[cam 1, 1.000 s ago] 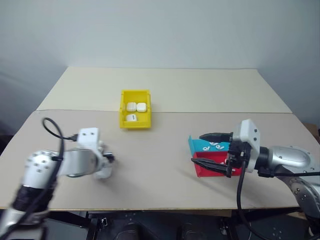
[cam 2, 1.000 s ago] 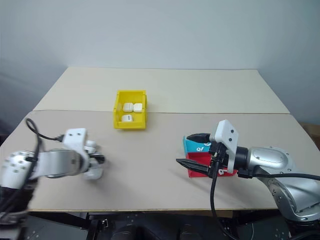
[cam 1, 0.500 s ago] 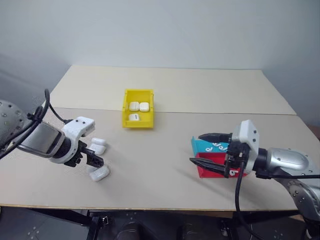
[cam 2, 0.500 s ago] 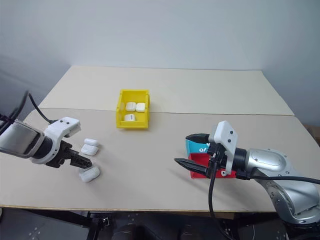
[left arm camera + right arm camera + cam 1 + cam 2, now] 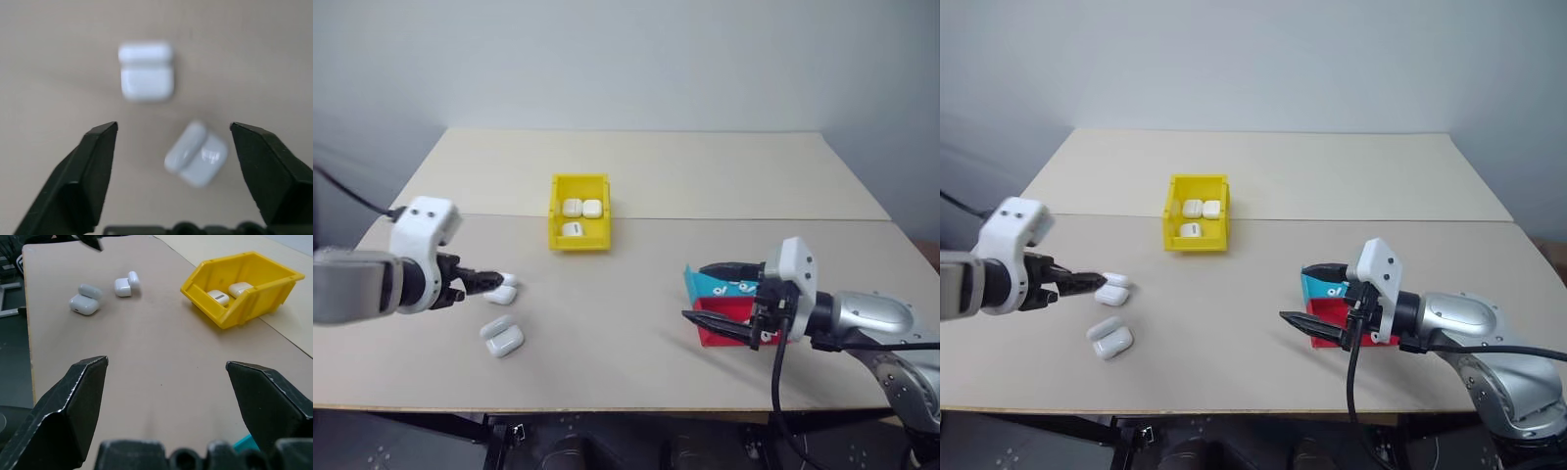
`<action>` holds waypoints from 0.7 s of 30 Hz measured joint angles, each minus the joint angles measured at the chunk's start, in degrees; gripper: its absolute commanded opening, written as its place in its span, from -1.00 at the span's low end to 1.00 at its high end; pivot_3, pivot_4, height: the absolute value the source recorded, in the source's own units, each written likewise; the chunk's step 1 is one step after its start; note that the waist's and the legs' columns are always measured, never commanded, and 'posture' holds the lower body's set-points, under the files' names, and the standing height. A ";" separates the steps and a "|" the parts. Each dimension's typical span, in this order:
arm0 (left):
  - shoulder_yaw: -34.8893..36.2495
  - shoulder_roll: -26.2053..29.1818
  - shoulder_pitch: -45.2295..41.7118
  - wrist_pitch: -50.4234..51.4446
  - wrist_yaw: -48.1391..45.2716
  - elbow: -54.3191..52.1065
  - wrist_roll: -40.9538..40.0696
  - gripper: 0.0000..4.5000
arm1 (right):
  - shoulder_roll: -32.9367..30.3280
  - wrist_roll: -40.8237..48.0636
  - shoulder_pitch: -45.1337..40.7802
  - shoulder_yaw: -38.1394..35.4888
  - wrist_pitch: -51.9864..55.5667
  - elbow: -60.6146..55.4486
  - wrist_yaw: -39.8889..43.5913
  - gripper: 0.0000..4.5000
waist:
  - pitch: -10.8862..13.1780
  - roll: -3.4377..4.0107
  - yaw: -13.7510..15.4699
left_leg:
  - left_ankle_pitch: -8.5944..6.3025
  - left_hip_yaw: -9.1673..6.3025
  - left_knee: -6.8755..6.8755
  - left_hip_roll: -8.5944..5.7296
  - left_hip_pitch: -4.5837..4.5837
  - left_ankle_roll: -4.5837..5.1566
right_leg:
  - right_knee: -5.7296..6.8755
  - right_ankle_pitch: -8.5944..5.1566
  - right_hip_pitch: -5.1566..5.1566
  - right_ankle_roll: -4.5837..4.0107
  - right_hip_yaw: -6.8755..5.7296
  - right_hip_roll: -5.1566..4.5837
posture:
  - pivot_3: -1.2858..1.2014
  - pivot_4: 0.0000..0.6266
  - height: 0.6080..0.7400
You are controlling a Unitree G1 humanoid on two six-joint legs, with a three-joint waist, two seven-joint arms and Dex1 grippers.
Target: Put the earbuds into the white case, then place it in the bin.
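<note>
Two white cases lie lid-open on the table's left: one (image 5: 503, 291) by my left gripper's tips, the other (image 5: 502, 339) nearer the front edge. The left wrist view looks down on both, the farther case (image 5: 146, 71) and the nearer one (image 5: 197, 153). My left gripper (image 5: 487, 284) hovers over them from the left, open and empty. The yellow bin (image 5: 579, 180) stands mid-table with three white cases inside. Earbuds (image 5: 740, 287) lie in a teal tray at the right. My right gripper (image 5: 710, 297) hangs open and empty in front of that tray.
The teal tray (image 5: 695, 284) and a red tray (image 5: 729, 336) sit one behind the other at the right, close to the front edge. A seam (image 5: 754, 220) runs across the tabletop under the bin. Bare tabletop (image 5: 626, 304) stretches between the two grippers.
My left gripper has lifted off the two cases, leaving both in plain view on the table. The right arm has held still.
</note>
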 measured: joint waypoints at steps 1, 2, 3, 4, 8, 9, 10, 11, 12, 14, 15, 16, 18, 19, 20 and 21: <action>8.62 -6.80 5.12 -1.87 -8.81 -3.17 3.90 0.06 | 0.03 -0.02 -0.16 0.05 -0.04 0.16 0.23 1.00 | 0.01 -0.02 -0.32 | 0.00 0.19 -0.02 0.00 -0.05 -0.02 | -0.04 0.00 -0.04 0.00 -0.01 0.04 | 0.03 -0.52 1.00; 12.64 -9.39 7.92 -2.80 -15.29 -5.13 6.76 -0.08 | 0.06 -0.07 -0.23 0.14 -0.04 0.43 0.38 1.00 | 0.04 -0.17 -0.43 | 0.12 0.32 -0.01 0.02 -0.10 -0.23 | -0.03 -0.02 -0.06 -0.02 -0.12 0.07 | 0.03 -0.52 1.00; 17.39 -10.50 11.00 -3.57 -22.82 -7.22 10.49 -0.24 | 0.13 -0.09 -0.43 0.25 -0.05 0.64 0.55 1.00 | 0.02 -0.30 -0.33 | 0.14 0.30 -0.01 0.09 -0.13 -0.28 | -0.06 -0.01 -0.05 -0.03 -0.18 0.14 | 0.03 -0.52 1.00; 19.43 -10.11 12.49 -3.56 -25.67 -8.01 12.23 -0.38 | 0.13 -0.09 -0.58 0.26 -0.07 0.71 0.65 1.00 | 0.01 -0.31 -0.21 | 0.11 0.30 -0.02 0.09 -0.07 -0.22 | -0.07 -0.01 -0.02 -0.04 -0.17 0.14 | 0.03 -0.52 1.00; 25.78 -9.21 21.90 -4.87 -41.29 -11.14 23.22 -0.96 | 0.23 -0.09 -1.26 0.56 -0.13 1.45 1.60 1.00 | -0.12 -0.08 0.43 | 0.01 0.32 -0.02 0.08 0.02 -0.06 | -0.04 -0.02 0.02 -0.07 -0.14 0.12 | 0.03 -0.52 1.00; 26.20 -9.54 23.32 -5.82 -44.37 -11.22 25.55 -0.98 | 0.23 -0.10 -1.35 0.59 -0.13 1.59 1.76 1.00 | -0.12 -0.08 0.52 | 0.01 0.31 -0.02 0.09 0.02 -0.06 | -0.04 -0.03 0.02 -0.09 -0.16 0.13 | 0.03 -0.52 1.00; 26.81 -10.04 25.11 -7.60 -48.37 -11.27 28.74 -0.98 | 0.25 -0.15 -1.51 0.72 -0.14 1.80 1.91 1.00 | -0.12 -0.08 0.52 | 0.01 0.32 -0.02 0.10 -0.01 -0.06 | -0.05 -0.03 0.00 -0.09 -0.16 0.13 | 0.03 -0.52 1.00; 26.91 -10.05 26.84 -9.01 -51.40 -11.22 31.40 -0.98 | 0.25 -0.20 -1.55 0.75 -0.14 1.89 1.98 1.00 | -0.12 -0.08 0.45 | 0.00 0.33 -0.02 0.10 -0.02 -0.05 | -0.07 -0.03 0.00 -0.10 -0.15 0.13 | 0.03 -0.52 1.00; 27.11 -10.05 29.83 -11.62 -56.54 -11.25 35.39 -0.98 | 0.29 -0.25 -1.78 0.96 -0.15 1.98 2.03 1.00 | -0.12 -0.08 0.30 | -0.02 0.36 -0.02 0.10 -0.06 -0.03 | -0.08 -0.02 -0.05 -0.11 -0.13 0.12 | 0.03 -0.52 1.00; 27.29 -10.02 35.11 -16.26 -66.79 -11.17 42.13 -0.98 | 0.31 -0.42 -1.95 1.04 -0.15 2.08 2.03 1.00 | -0.12 -0.08 0.18 | -0.04 0.37 -0.03 0.11 -0.15 -0.01 | -0.10 -0.02 -0.13 -0.11 -0.13 0.13 | 0.03 -0.52 1.00; 27.23 -9.90 37.02 -18.36 -70.63 -11.16 44.93 -0.98 | 0.31 -0.49 -1.96 1.03 -0.15 2.10 2.03 1.00 | -0.12 -0.08 0.13 | -0.04 0.37 -0.03 0.11 -0.17 -0.01 | -0.10 -0.03 -0.15 -0.12 -0.14 0.13 | 0.03 -0.52 1.00; 26.70 -9.00 39.40 -21.44 -75.02 -11.00 49.28 -0.98 | 0.31 -0.51 -1.96 1.02 -0.15 2.10 2.04 1.00 | -0.12 -0.08 0.16 | -0.04 0.37 -0.03 0.12 -0.16 -0.01 | -0.10 -0.03 -0.15 -0.13 -0.16 0.14 | 0.03 -0.52 1.00; 25.18 -7.83 41.64 -26.03 -80.57 -10.06 55.15 -0.98 | 0.31 -0.52 -1.96 1.03 -0.15 2.10 2.05 1.00 | -0.13 -0.06 0.21 | -0.04 0.37 -0.02 0.12 -0.13 -0.01 | -0.09 -0.03 -0.13 -0.14 -0.16 0.14 | 0.03 -0.52 1.00; 23.74 -7.39 42.52 -29.22 -83.52 -8.89 58.44 -0.98 | 0.31 -0.54 -1.97 1.03 -0.15 2.10 2.08 1.00 | -0.15 -0.04 0.23 | -0.04 0.37 -0.02 0.13 -0.10 0.00 | -0.09 -0.03 -0.10 -0.14 -0.16 0.14 | 0.03 -0.52 1.00; 22.09 -6.99 43.13 -31.50 -85.51 -7.58 61.27 -0.98 | 0.28 -0.56 -1.99 1.03 -0.15 2.10 2.09 1.00 | -0.15 -0.03 0.27 | -0.05 0.37 -0.02 0.14 -0.09 0.00 | -0.09 -0.04 -0.10 -0.15 -0.16 0.14 | 0.03 -0.52 1.00; 20.08 -6.49 43.22 -33.50 -87.04 -6.10 63.89 -0.98 | 0.28 -0.59 -2.08 1.04 -0.15 2.11 2.08 1.00 | -0.15 -0.03 0.30 | -0.05 0.36 -0.02 0.15 -0.11 0.00 | -0.10 -0.04 -0.10 -0.16 -0.17 0.14 | 0.03 -0.52 1.00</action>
